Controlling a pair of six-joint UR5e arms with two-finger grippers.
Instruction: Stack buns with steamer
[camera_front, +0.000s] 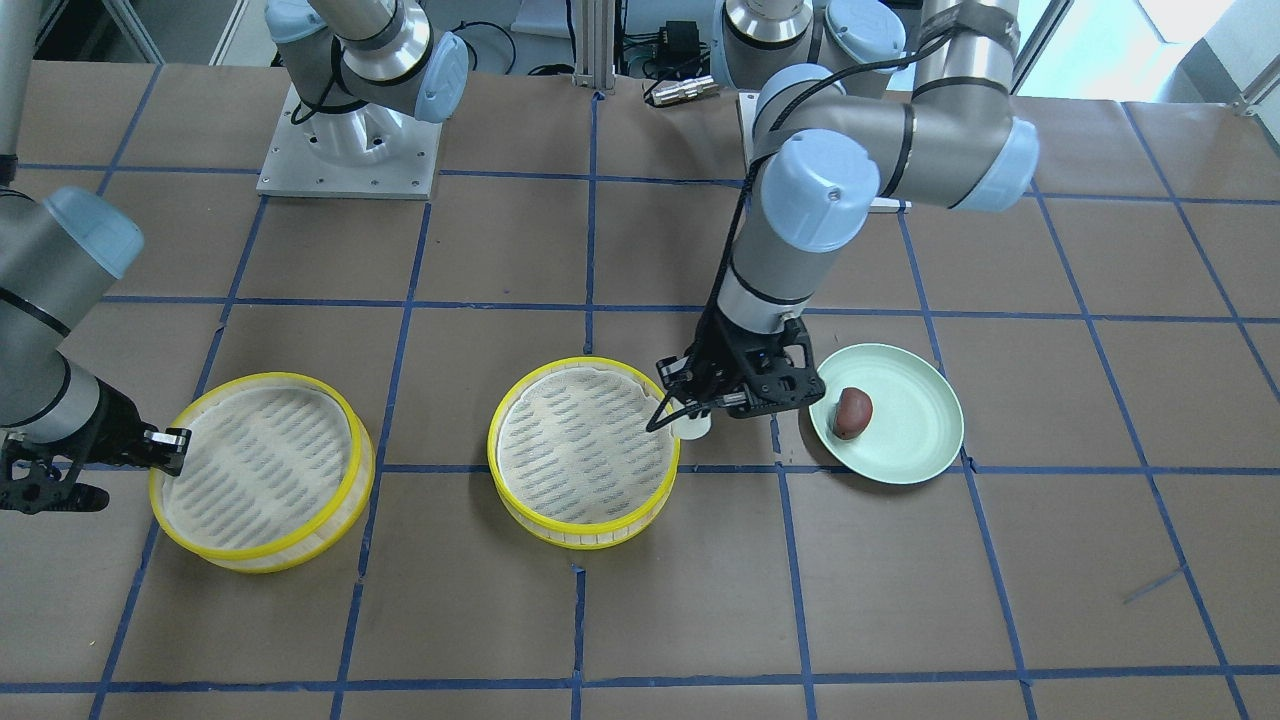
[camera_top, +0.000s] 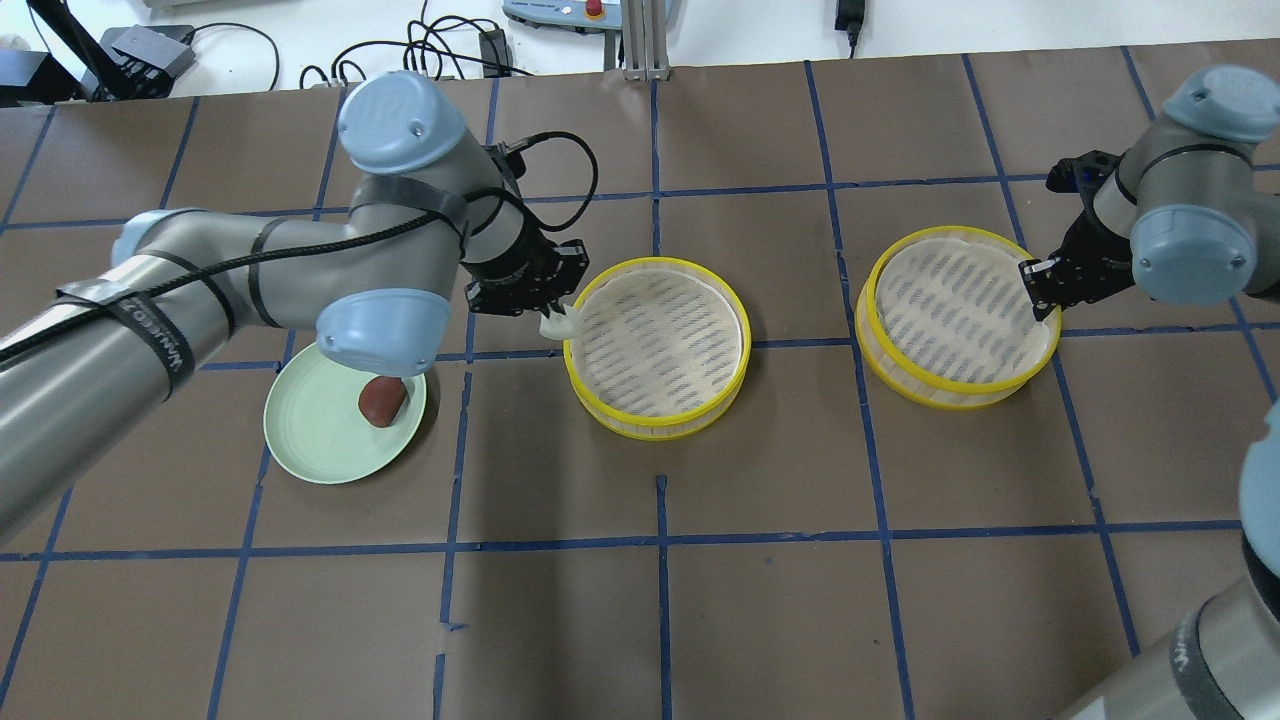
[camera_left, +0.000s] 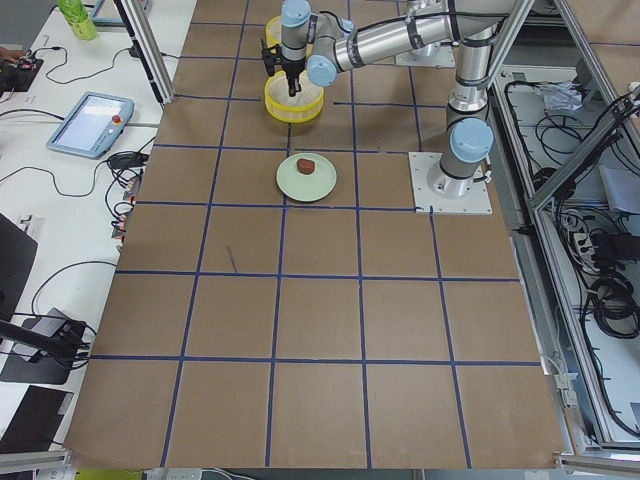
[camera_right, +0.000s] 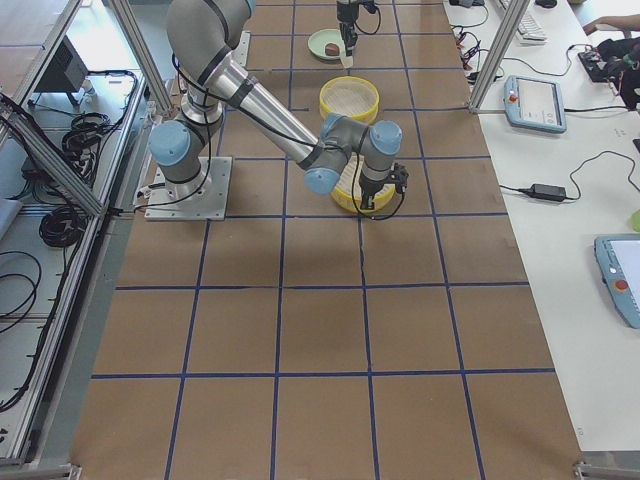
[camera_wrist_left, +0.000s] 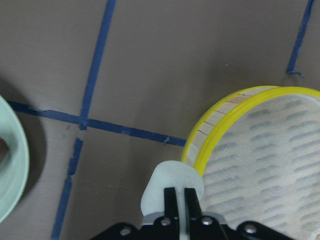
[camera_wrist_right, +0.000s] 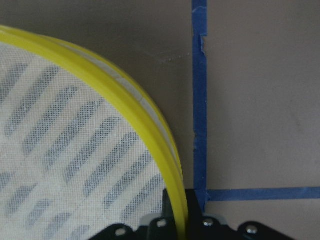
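White bun (camera_wrist_left: 172, 182) is pinched between the two fingers of the left gripper (camera_wrist_left: 180, 193), which are squeezed nearly together on it. It hangs right at the outer wall of the middle steamer basket (camera_top: 655, 424), on the side facing the plate, not inside yet. Can't tell if it's touching the rim or just beside it. The reddish-brown bun (camera_top: 382, 401) lies on the pale green plate (camera_top: 310, 445), close to the edge nearest that basket. Over on the other side, the right gripper (camera_wrist_right: 181, 216) is clamped on the yellow rim of the other steamer basket (camera_top: 950, 386), one finger inside and one outside. Both baskets sit apart on the brown table (camera_top: 760, 600) with its blue tape grid.
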